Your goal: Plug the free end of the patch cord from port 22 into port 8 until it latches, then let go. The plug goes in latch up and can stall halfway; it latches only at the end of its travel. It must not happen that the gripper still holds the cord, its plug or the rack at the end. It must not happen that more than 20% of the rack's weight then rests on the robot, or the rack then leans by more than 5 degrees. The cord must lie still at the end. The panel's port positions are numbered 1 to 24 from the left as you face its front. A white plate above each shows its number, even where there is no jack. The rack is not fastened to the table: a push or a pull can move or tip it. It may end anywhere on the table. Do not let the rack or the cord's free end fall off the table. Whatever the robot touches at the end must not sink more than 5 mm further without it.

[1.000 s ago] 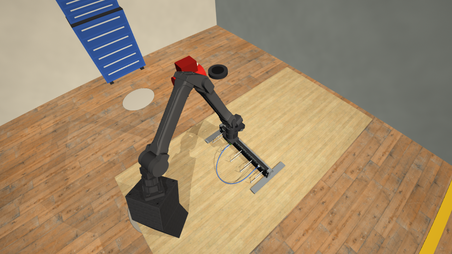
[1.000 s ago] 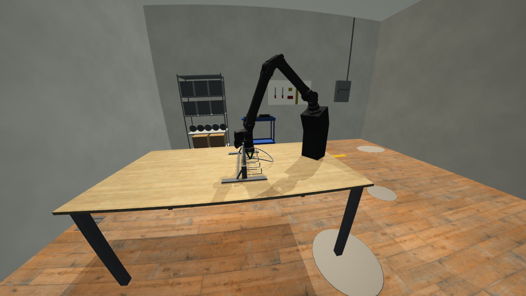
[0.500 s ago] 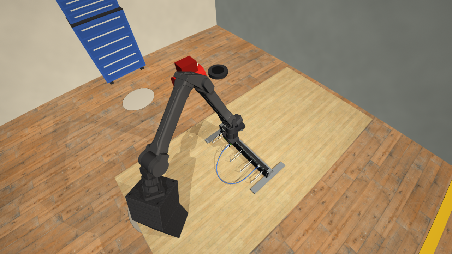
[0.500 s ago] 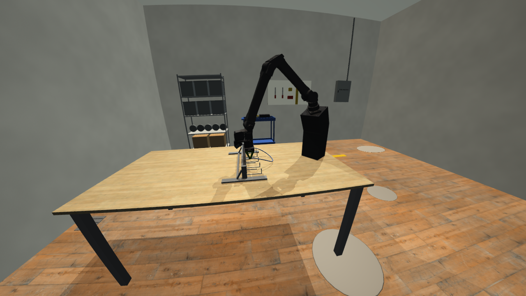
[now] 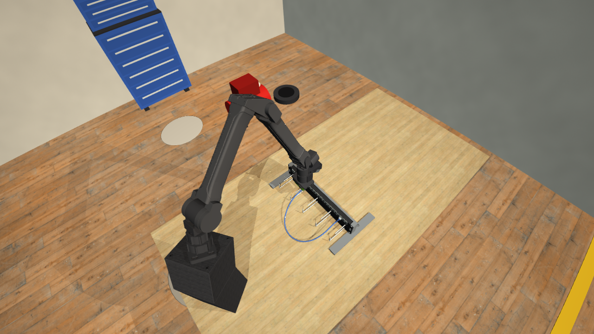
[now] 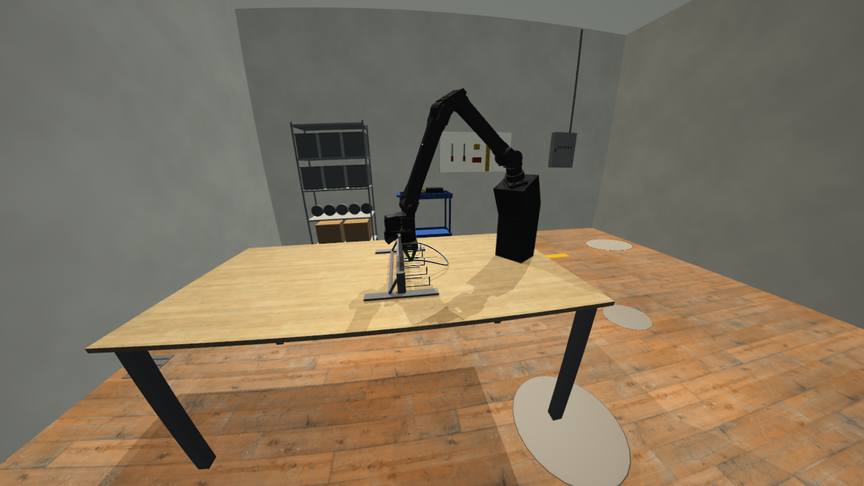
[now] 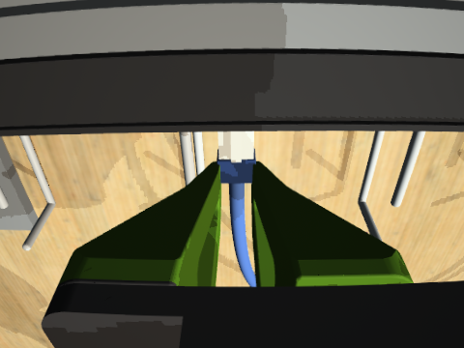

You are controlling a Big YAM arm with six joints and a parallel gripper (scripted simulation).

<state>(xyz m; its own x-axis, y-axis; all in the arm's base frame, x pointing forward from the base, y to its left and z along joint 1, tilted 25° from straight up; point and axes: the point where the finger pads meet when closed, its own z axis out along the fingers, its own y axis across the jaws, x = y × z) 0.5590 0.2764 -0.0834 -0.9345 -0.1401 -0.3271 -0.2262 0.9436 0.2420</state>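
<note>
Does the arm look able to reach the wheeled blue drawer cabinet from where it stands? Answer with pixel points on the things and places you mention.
Probably not: the blue cabinet (image 5: 145, 60) stands on the floor well beyond the table (image 5: 394, 166), and the gripper (image 7: 236, 175) is shut on the cord's plug (image 7: 236, 171).

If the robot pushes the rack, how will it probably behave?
The rack would probably slide, since it stands unfastened on the table. Its long flat feet should resist tipping forward or back. The narrow frame looks rather light, I think.
</note>
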